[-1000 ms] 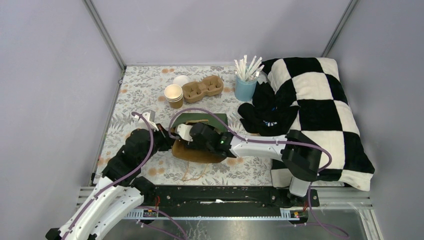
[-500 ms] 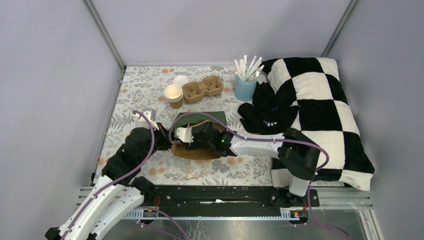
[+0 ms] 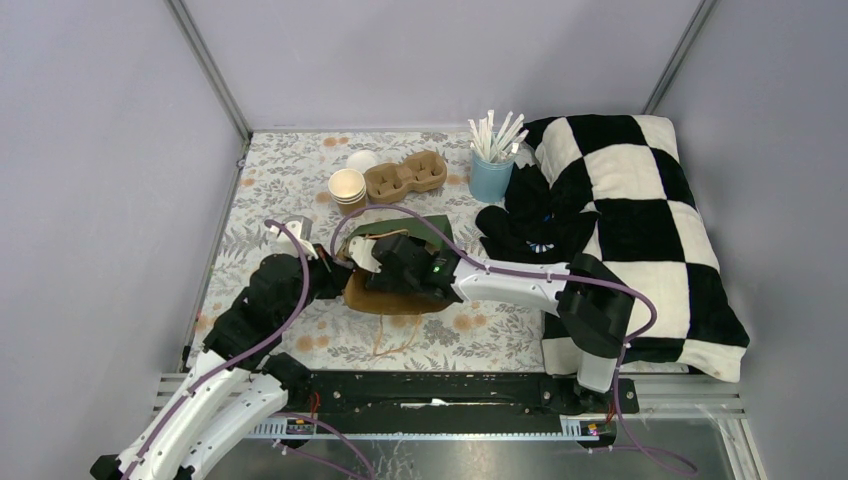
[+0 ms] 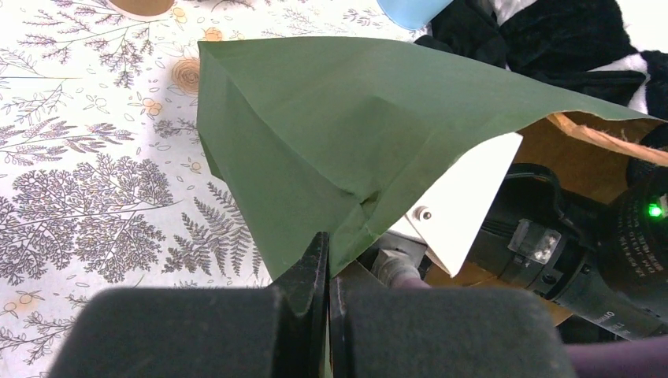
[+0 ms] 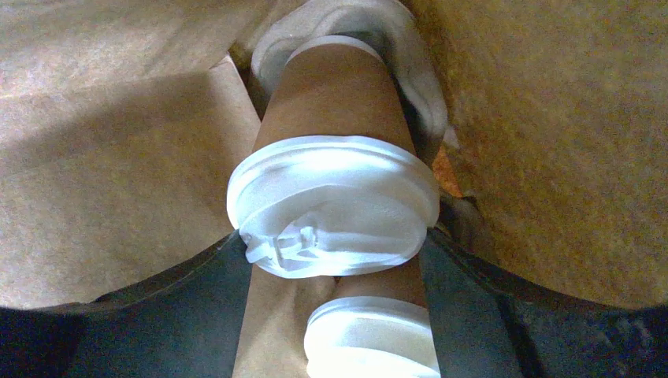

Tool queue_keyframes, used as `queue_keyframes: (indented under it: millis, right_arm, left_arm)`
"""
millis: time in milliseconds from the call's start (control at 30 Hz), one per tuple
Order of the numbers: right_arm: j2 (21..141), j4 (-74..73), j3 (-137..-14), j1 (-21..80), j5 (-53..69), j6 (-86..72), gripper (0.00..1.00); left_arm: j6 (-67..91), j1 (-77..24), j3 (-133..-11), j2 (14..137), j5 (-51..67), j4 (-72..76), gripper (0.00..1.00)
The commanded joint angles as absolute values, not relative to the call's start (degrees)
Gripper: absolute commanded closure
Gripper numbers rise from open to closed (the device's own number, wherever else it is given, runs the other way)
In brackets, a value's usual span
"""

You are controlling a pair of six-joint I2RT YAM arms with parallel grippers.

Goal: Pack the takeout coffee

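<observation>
Takeout coffee [image 5: 335,102] deep inside the green paper bag [image 4: 315,134], seen from the right wrist as one tan kraft cup lying lid toward the camera against the brown lining, with a second lidded cup [image 5: 370,346] just below. Probably light, thin-walled and easy to crush; snap-on white lid [image 5: 335,201] likely to pop off if squeezed near the rim, so best taken around the mid-body with gentle pressure and kept lid-up in case of liquid inside. Slick plastic on top, grippier paper on the wall. Right gripper [image 5: 335,260] with dark fingers apart on either side of the cups; impossible to tell whether pressing on either. Left gripper [image 4: 324,248] pinched tight on the bag's edge, lifting the mouth open. No brand, label or lettering readable on cups, lids or bag; only a moulded sip tab on the nearer lid.
</observation>
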State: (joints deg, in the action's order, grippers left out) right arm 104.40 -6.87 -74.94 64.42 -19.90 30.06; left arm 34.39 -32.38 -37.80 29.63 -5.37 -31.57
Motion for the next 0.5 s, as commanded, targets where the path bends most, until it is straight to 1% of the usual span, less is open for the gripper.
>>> queue_keyframes:
  millis: [0, 67, 133, 200, 267, 300, 367, 467]
  right_arm:
    - [105.45, -9.75, -79.33, 63.90, -21.82, 21.59, 0.39]
    - [105.96, -10.34, -80.60, 63.89, -22.19, 19.84, 0.41]
    - [106.22, -11.35, -81.54, 63.90, -23.99, 18.01, 0.49]
    - [106.57, -14.07, -83.13, 63.98, -25.96, 15.10, 0.58]
    - [106.84, -15.83, -83.98, 64.03, -26.86, 12.15, 0.63]
    - [106.99, -16.07, -83.91, 64.06, -27.00, 11.34, 0.62]
    - [106.96, -15.69, -83.10, 64.20, -27.67, 10.34, 0.54]
    - [106.74, -14.61, -82.03, 64.25, -28.43, 10.33, 0.51]
  left_arm:
    - [35.34, -32.78, -39.00, 29.46, -0.92, -29.46, 1.00]
    - [35.33, -32.74, -39.01, 29.47, -0.94, -29.39, 1.00]
    - [35.41, -32.78, -39.09, 29.32, -1.17, -29.42, 1.00]
    - [35.49, -32.76, -38.88, 29.13, -1.27, -29.26, 1.00]
    - [35.63, -32.78, -38.55, 29.10, -1.03, -28.87, 1.00]
    - [35.60, -32.78, -38.38, 29.05, -0.91, -28.65, 1.00]
    - [35.60, -32.78, -38.17, 29.13, -0.95, -28.48, 1.00]
    - [35.51, -32.77, -38.22, 29.16, -0.88, -28.33, 1.00]
